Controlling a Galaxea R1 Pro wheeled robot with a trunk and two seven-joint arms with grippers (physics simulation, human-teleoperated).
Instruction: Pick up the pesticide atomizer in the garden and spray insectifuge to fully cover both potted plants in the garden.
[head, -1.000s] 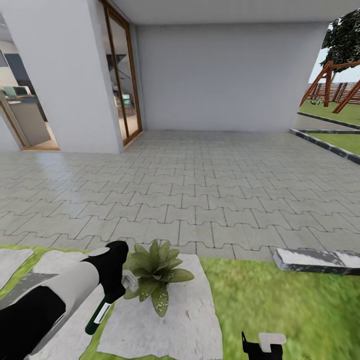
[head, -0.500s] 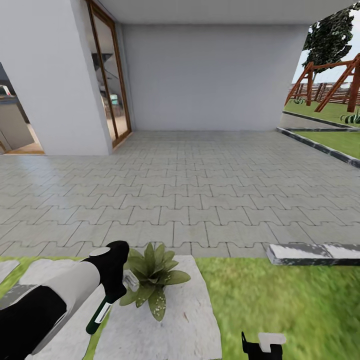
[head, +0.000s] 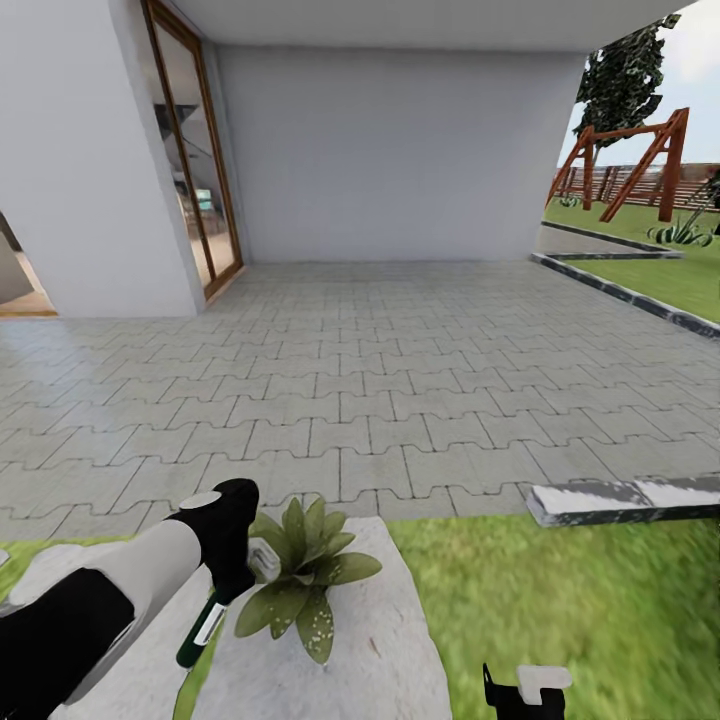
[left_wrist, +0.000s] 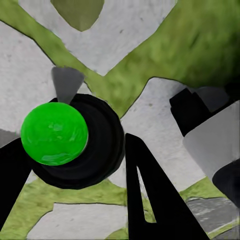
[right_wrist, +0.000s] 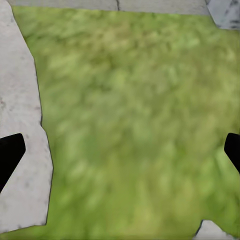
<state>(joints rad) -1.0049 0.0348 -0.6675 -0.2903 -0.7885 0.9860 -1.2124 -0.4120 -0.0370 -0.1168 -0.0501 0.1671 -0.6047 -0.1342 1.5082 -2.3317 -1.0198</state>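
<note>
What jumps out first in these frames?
The left tool holds the atomizer right beside the potted plant, whose leaves carry whitish specks, on a grey stepping stone in the lawn. In the left wrist view the atomizer's bright green round end catches the eye. The right tool hangs open over bare grass.

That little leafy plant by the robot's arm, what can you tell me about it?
The plant is a low rosette of broad, pointed green leaves spreading outward. It sits on a flat grey stepping stone set in the lawn, just in front of the paved patio. Fine whitish specks dot some leaves, most clearly the one pointing toward the camera. No pot is visible under it. The sprayer, held in the left gripper, hangs right beside it with its pale nozzle close to the nearest leaves; whether they touch is unclear.
</note>
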